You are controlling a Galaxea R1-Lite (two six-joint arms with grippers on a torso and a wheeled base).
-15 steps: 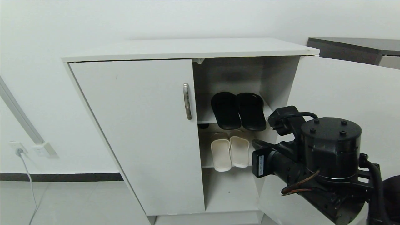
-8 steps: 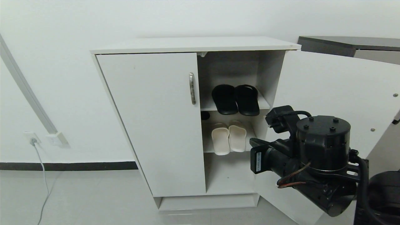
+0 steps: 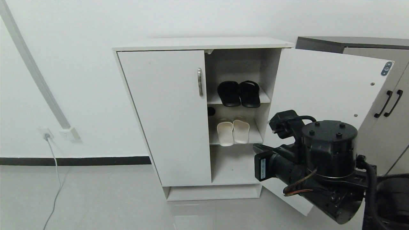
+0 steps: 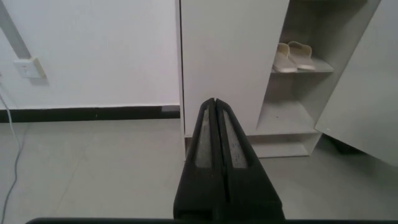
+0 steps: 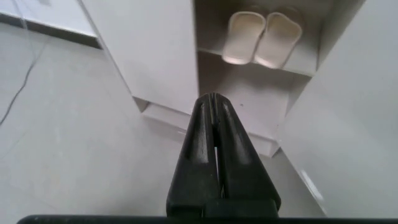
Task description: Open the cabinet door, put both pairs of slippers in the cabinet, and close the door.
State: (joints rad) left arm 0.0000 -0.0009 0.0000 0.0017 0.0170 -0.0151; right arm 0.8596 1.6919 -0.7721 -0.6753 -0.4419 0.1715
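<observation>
Pulled back from a second ago, the head camera now takes in more floor and a neighbouring grey cabinet, so the whole scene shifts and shrinks while nothing in it changes place. Against the wall stands the white cabinet, its left door shut and its right door swung wide toward the robot's right, where it partly screens the grey cabinet. The right arm hangs low in front of that open door's lower half, on its inner side, likely kept clear of the shelves now that they are stocked. Both pairs are in: the black slippers sit side by side on the upper shelf, the white slippers side by side on the shelf below, toes inward, set far enough back that the door should swing past them. Only the closing appears left. The left tool and the right tool each have their fingers pressed together with nothing between them, both pointed nearly level toward the cabinet. For the closing swing the right arm itself is the likeliest obstacle, being on the door's inner side. A metal handle marks the shut door's edge; a wall socket with a trailing cable lies well apart at left.
</observation>
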